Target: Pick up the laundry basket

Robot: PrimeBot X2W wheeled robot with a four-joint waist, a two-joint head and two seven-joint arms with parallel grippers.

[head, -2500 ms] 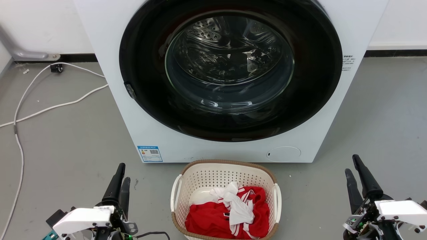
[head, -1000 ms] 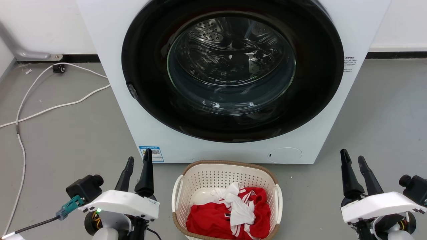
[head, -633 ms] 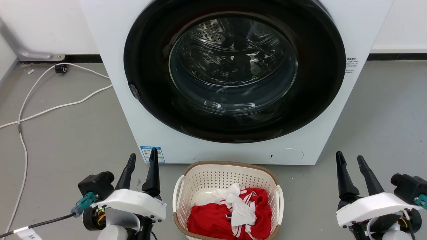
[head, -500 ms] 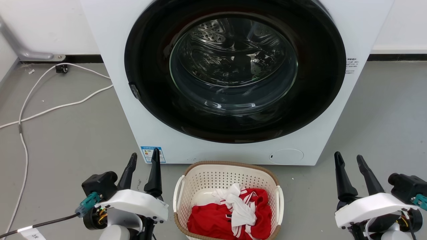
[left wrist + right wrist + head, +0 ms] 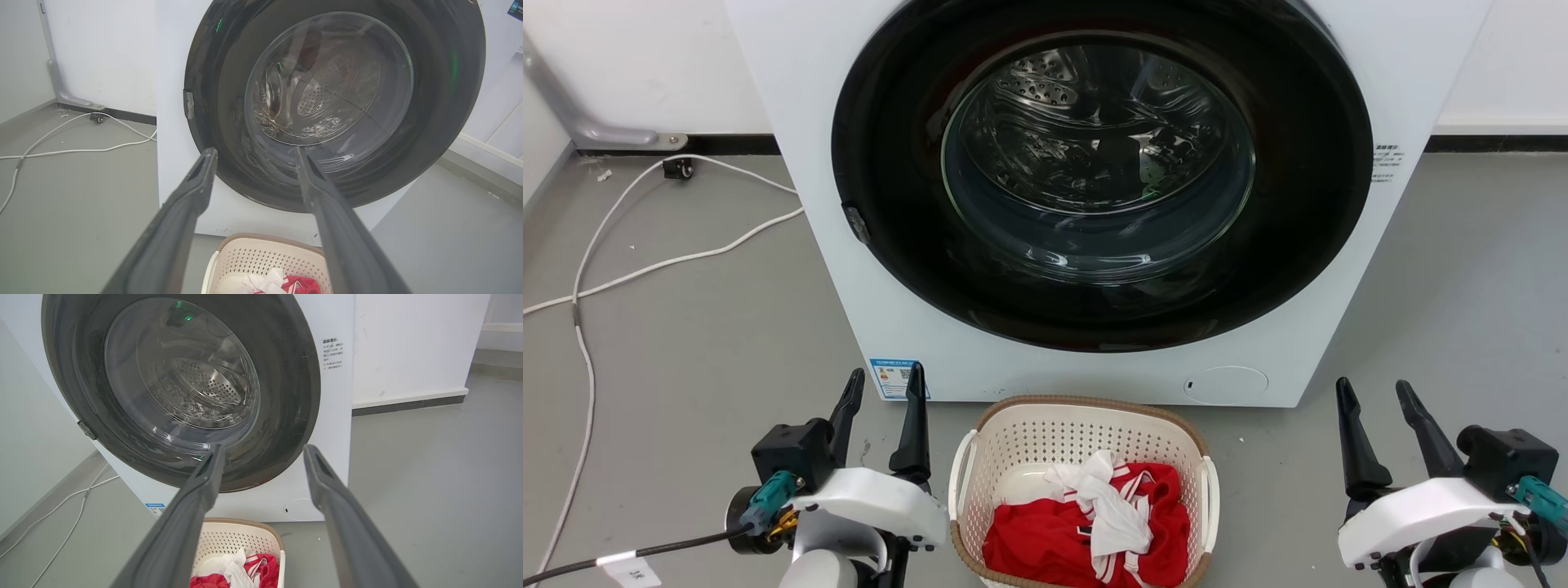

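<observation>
The laundry basket [image 5: 1045, 429], cream-white and perforated with a brown rim and white side handles, sits on the grey floor in front of the washer, holding red and white clothes [image 5: 1086, 527]. The basket [image 5: 265, 255] shows low between the fingers in the left wrist view, and the basket [image 5: 237, 537] lies at the lower left of the right wrist view. My left gripper [image 5: 886, 385] stands open just left of the basket, apart from it. My right gripper [image 5: 1372, 396] is open well to the basket's right. Both hold nothing.
A white front-loading washer [image 5: 1094, 196] with a dark round door stands right behind the basket. White cables [image 5: 645, 261] trail over the floor at the left. A white wall with a dark skirting [image 5: 1494, 143] runs behind. Bare grey floor lies on both sides.
Both arms have swung inward toward the basket, the left gripper ending close beside its left handle. The head camera has shifted slightly, so the scene sits a little further right.
</observation>
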